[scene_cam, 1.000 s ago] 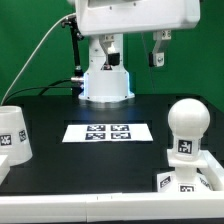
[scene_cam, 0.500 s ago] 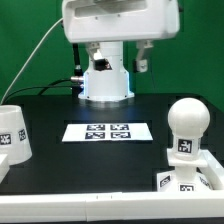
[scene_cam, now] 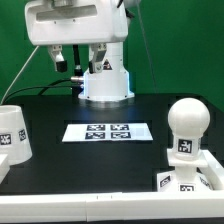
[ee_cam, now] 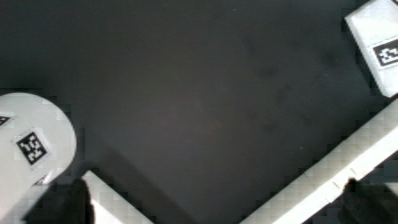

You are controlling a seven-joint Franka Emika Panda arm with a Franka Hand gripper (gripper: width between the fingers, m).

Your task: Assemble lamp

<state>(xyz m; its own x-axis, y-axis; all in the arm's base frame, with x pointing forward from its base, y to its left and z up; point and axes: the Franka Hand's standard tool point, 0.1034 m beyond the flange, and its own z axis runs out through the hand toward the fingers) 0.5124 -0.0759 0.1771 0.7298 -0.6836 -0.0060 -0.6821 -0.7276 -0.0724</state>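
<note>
The round-headed white bulb (scene_cam: 186, 123) stands upright on the square stepped lamp base (scene_cam: 190, 180) at the front of the exterior view's right. The tapered white shade (scene_cam: 12, 132) stands at the exterior view's left edge. My gripper (scene_cam: 82, 58) hangs high over the front of the table, left of the middle, open and empty, far from all parts. In the wrist view the gripper (ee_cam: 214, 205) shows dark fingertips (ee_cam: 63, 205) wide apart over bare black table. Two white tagged pieces (ee_cam: 27, 140) (ee_cam: 377, 45) sit at that view's edges; I cannot tell which parts they are.
The marker board (scene_cam: 110, 132) lies flat in the middle of the black table. The white robot pedestal (scene_cam: 106, 82) stands behind it, with cables trailing to the exterior view's left. A green backdrop closes the rear. Two white bars (ee_cam: 143, 205) slant across the wrist view.
My gripper has moved steadily toward the exterior view's left over the front of the table, still high and open. The lamp parts have not moved.
</note>
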